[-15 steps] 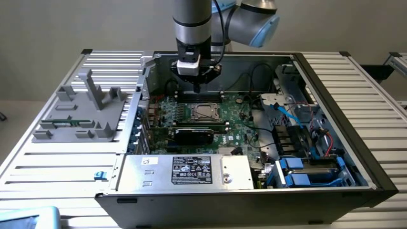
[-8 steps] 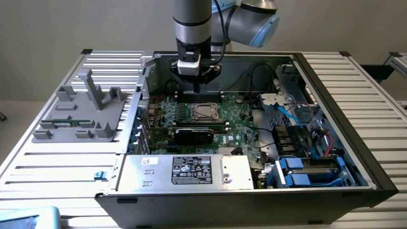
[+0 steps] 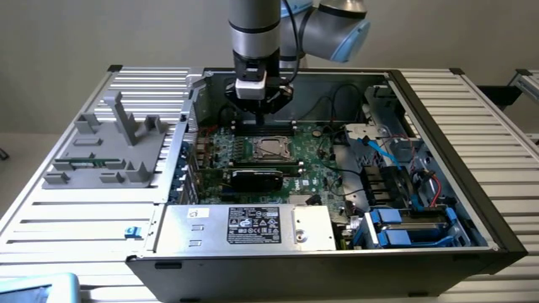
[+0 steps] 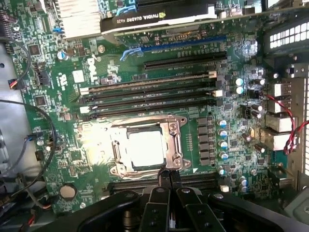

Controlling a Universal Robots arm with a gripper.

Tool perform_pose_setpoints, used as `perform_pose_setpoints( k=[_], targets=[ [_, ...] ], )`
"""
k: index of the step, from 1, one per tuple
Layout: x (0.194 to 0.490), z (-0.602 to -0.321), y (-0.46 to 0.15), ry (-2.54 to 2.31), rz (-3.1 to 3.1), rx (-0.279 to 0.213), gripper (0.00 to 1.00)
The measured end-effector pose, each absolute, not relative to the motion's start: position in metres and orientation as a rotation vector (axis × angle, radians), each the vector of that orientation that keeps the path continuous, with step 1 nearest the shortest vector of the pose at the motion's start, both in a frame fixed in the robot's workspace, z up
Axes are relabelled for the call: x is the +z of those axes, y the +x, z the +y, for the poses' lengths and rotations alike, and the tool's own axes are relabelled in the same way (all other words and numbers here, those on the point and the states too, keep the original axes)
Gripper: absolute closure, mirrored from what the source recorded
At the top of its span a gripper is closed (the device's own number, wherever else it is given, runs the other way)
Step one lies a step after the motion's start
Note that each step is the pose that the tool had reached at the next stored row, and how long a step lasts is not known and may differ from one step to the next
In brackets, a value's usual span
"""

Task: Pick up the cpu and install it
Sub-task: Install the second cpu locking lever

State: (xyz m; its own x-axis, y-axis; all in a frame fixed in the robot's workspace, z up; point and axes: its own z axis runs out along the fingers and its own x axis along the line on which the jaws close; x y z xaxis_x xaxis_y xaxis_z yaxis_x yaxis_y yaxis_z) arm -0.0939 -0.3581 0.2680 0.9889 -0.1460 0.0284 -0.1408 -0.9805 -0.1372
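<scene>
An open computer case [image 3: 471,208] sits on a slatted metal table [image 3: 84,221], and the arm reaches down into it from above, the gripper [image 3: 260,120] hanging over the far part of the green motherboard [image 3: 324,161]. In the wrist view the gripper [image 4: 169,175] has its two dark fingers [image 4: 164,181] pressed together with no gap showing between them and nothing caught there. Just below and ahead of the fingertips lies the socket [image 4: 145,147] with its metal frame, and the cpu [image 4: 145,149] rests flat inside that frame, its pale shiny top facing up; in the exterior view the cpu [image 3: 271,148] lies on the board just on the near side of the gripper. Beyond the socket, farther from the fingers, run the long dark memory slots [image 4: 149,94], and past those a black expansion card [image 4: 159,17] with white lettering stands across the board. A silver power supply [image 3: 244,226] with a printed label fills the near edge of the case, well away from the gripper, and a grey plastic fixture [image 3: 110,148] stands on the table outside the case, on the exterior view's left
</scene>
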Motion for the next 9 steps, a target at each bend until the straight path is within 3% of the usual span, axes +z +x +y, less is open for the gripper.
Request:
perform_pose_setpoints(
  k=[9],
  targets=[
    [0.268, -0.372, -0.094, -2.933, 0.222, -0.039, 0.88]
  ],
)
